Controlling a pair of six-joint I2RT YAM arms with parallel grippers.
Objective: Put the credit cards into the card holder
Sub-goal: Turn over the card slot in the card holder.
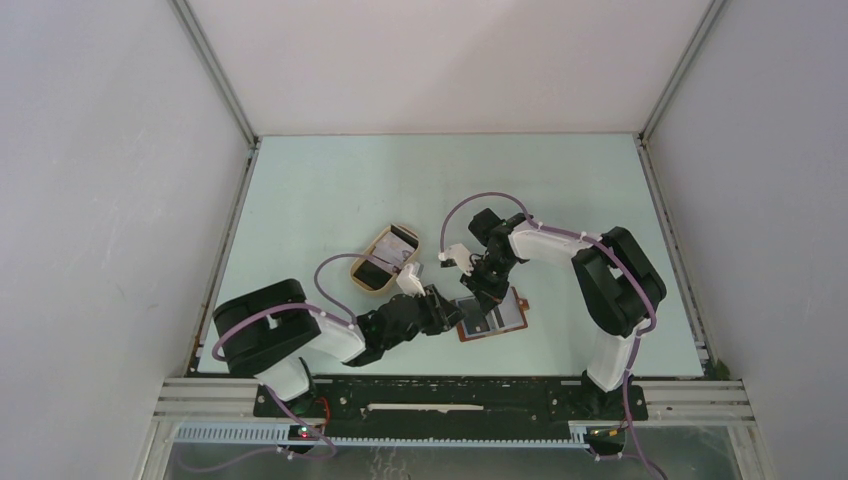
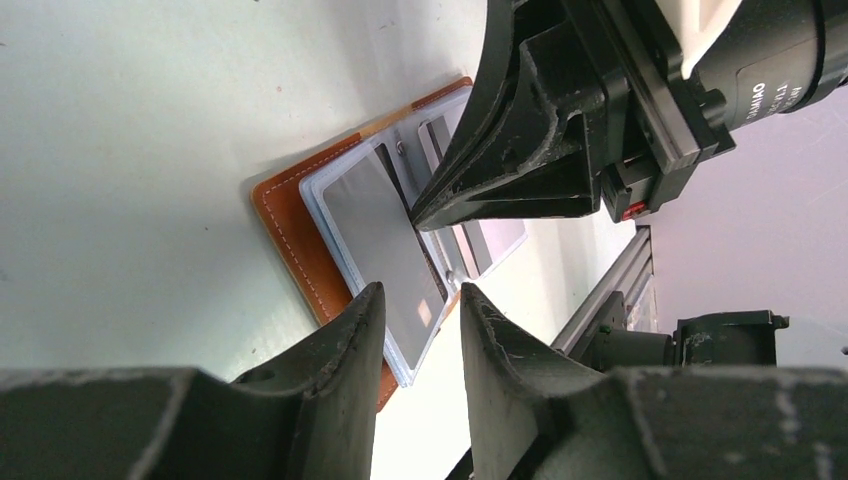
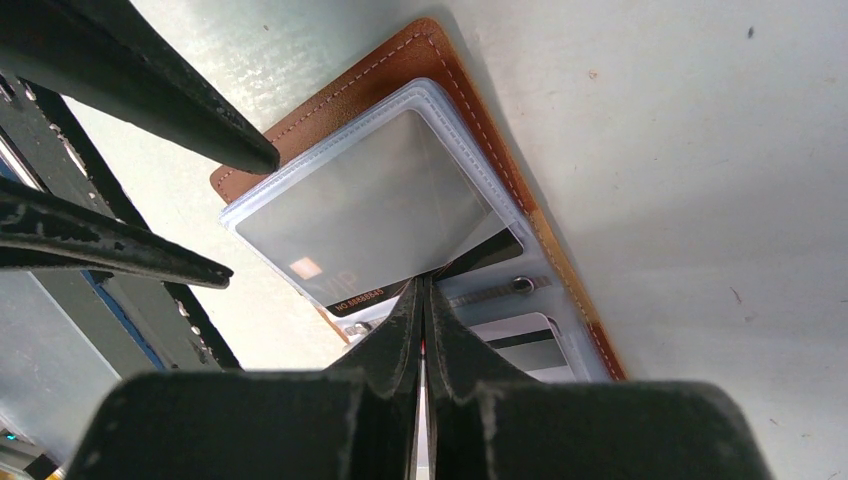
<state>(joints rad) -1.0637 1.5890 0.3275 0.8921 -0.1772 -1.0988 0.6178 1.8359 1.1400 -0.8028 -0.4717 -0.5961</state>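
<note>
Right wrist: right end effector (image 3: 420,290), fingers together, tip on dark card (image 3: 360,297) edge at clear sleeve (image 3: 380,190) of card holder (image 3: 330,110), open at 5 o'clock on counter (image 1: 550,200); left end effector (image 2: 422,295), fingers apart, grips nothing, so push may skid holder/jam card.

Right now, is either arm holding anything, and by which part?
Right fingers hold nothing, only press on the dark card's exposed edge; the rest sits in a sleeve of the card holder. Left fingers hold nothing.
</note>
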